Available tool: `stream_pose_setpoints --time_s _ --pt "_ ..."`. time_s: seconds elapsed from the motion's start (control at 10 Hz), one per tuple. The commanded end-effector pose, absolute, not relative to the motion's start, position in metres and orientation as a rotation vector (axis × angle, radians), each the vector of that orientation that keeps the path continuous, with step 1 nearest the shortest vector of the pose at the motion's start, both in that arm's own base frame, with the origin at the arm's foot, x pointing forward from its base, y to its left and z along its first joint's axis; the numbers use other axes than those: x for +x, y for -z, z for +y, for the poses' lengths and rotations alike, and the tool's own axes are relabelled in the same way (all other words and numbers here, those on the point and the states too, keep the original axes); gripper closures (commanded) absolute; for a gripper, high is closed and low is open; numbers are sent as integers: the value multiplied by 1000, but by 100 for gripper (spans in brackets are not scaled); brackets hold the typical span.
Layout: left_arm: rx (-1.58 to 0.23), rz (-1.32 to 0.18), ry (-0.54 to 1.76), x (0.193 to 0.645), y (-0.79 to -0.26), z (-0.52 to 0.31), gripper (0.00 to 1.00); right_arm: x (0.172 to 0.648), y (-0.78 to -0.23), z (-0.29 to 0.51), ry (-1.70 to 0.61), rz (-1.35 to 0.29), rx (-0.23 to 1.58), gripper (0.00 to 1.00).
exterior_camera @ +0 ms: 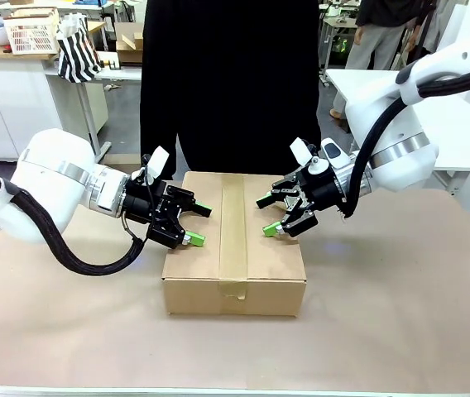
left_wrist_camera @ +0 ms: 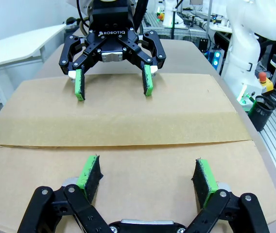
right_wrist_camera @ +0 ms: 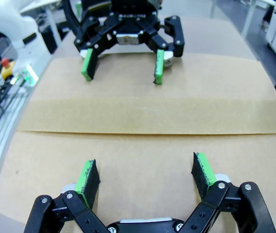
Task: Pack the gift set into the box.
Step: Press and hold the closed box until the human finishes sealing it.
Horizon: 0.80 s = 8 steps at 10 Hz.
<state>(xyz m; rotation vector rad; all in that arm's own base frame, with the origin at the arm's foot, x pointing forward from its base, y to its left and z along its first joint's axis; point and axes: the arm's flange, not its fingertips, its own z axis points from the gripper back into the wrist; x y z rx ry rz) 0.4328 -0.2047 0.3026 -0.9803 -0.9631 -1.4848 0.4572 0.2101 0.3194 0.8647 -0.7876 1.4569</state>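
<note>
Left tool (exterior_camera: 199, 223) is held released over the left top flap of the box (exterior_camera: 235, 240), which is closed, taped along its middle seam and set on the surface (exterior_camera: 400, 314). Right tool (exterior_camera: 268, 217) is held released over the right flap.

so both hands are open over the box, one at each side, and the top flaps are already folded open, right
Not quite. The flaps are shut, with the tape strip running unbroken along the middle seam of the box; the front view shows it. The rest holds: the left hand and the right hand are both open, one at each side over the box top.
</note>
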Motion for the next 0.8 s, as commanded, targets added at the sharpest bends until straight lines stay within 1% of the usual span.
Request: stream_pose_setpoints --time_s 0.0,0.7 --pt "-983 -947 1494 432 -298 -203 0 457 -314 210 -1457 -778 856 0" --pt "-983 -947 1494 432 -298 -203 0 457 -314 210 -1457 -778 856 0"
